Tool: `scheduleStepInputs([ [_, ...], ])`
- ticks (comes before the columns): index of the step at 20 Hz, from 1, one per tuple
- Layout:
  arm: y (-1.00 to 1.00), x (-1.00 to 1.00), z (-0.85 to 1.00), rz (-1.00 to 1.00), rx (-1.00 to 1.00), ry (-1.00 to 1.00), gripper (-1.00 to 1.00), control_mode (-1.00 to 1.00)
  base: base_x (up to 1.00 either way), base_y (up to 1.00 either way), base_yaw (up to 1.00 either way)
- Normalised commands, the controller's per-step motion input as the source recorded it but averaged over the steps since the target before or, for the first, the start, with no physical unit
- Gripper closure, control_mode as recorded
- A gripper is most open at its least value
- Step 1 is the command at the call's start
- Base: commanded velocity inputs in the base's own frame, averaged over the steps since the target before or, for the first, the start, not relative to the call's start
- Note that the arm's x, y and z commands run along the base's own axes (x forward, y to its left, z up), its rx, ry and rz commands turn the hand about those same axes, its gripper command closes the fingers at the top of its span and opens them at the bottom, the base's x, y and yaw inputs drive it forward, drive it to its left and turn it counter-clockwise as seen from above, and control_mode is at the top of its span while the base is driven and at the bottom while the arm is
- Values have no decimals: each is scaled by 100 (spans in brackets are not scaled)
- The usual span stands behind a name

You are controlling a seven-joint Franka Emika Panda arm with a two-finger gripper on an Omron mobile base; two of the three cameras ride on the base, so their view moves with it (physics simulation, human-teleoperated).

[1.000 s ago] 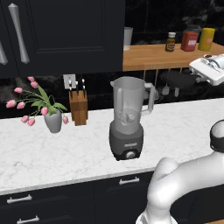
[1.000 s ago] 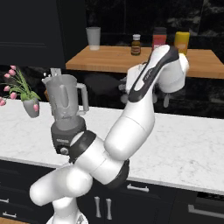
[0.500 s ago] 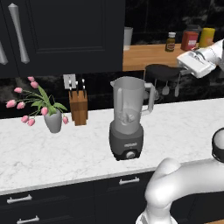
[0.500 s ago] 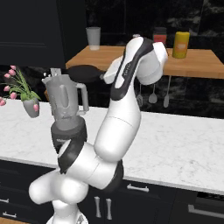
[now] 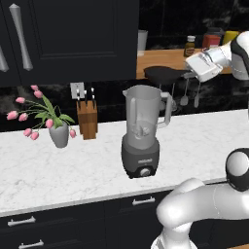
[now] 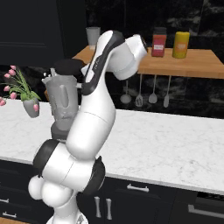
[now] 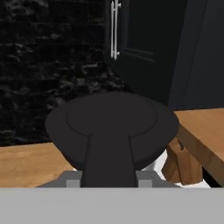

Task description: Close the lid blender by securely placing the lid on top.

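Note:
The blender [image 5: 143,131] stands on the marble counter, a clear jar with its mouth uncovered on a dark grey base with a front knob. The black lid [image 5: 163,74] hangs level in the air just above and right of the jar's mouth. My gripper [image 5: 187,73] is shut on the lid's tab from the right side. In the right base view the lid [image 6: 70,66] hovers over the blender [image 6: 64,103], partly behind my arm. The hand view has the lid [image 7: 112,120] close up, with my gripper [image 7: 109,177] clamped on its tab.
A grey vase of pink tulips [image 5: 59,134] and a wooden knife block [image 5: 87,119] stand left of the blender. Behind it runs a wooden shelf [image 5: 165,57] with jars [image 6: 159,42], and utensils [image 6: 139,89] hang below. Dark cabinets [image 5: 73,39] sit above left.
My arm has swung left along the shelf, carrying the lid from the far right to just above the blender jar. The blender has not moved.

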Motion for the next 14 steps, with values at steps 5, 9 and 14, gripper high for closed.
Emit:
scheduleStepInputs([
  [5, 41, 0, 0, -9, -4, 0, 100, -100, 0, 0, 0],
  [9, 11, 9, 0, -5, -3, 1, 100, -100, 0, 0, 0],
  [14, 8, 11, 0, -4, -3, 1, 100, -100, 0, 0, 0],
])
